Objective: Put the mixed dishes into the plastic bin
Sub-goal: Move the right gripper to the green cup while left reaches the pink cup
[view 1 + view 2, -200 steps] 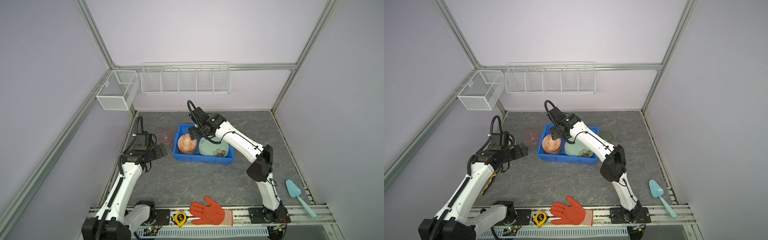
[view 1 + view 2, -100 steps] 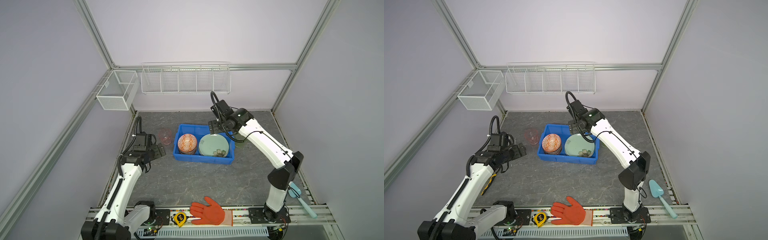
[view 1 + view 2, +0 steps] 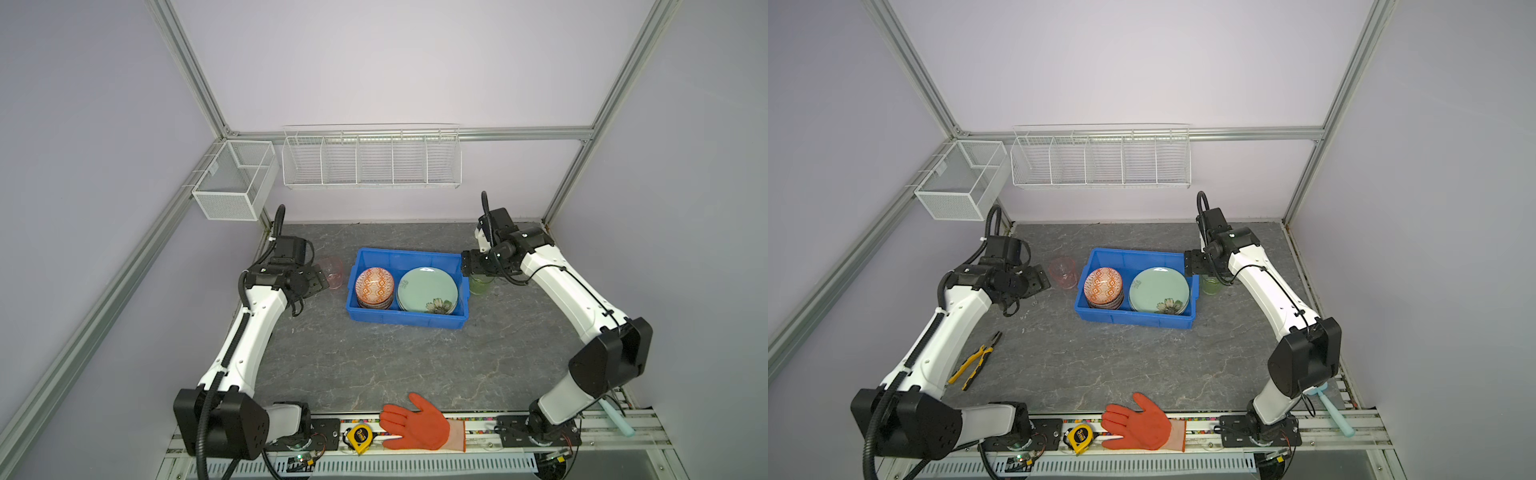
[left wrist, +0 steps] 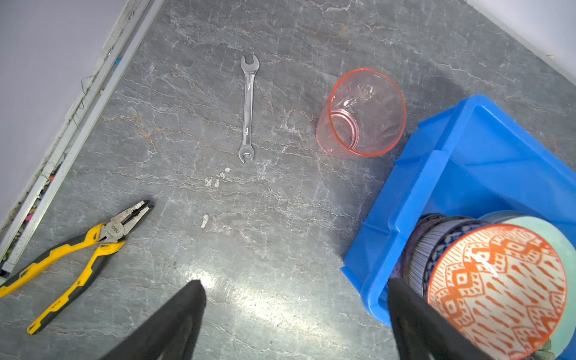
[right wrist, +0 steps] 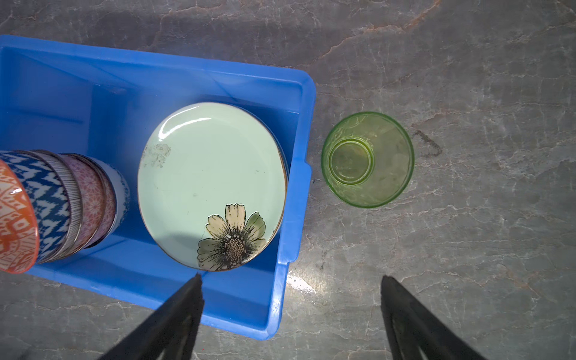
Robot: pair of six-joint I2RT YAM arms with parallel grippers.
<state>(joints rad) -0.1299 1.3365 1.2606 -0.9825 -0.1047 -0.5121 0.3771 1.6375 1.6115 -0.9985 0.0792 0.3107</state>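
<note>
Plastic bin (image 3: 405,323): sits on the worktop (image 3: 374,374) at the centre of the frame in both top views, partly filled.
Bowls (image 3: 375,286): a nested stack with an orange-patterned one on top, in the bin's left half.
Mint green plate (image 3: 428,289): lies flat in the bin's right half. It may rest on other plates, but the edge is too hard to read to be sure.
Pink cup (image 3: 332,271): upright on the worktop just left of the bin, outside it.
Green cup (image 5: 367,159): upright on the worktop just right of the bin, outside it.
Left end effector (image 4: 296,285): fingers spread wide and empty, hovering left of the bin near the pink cup.
Right end effector (image 5: 291,278): fingers spread wide and empty, above the bin's right wall beside the green cup.
Done: the bowls and at least one plate are in.
Left: the two cups, each with an arm close by, look like the last dishes out.
Other items: pliers (image 3: 971,365), orange glove (image 3: 419,424) and tape measure (image 3: 360,436) are not dishes.
</note>
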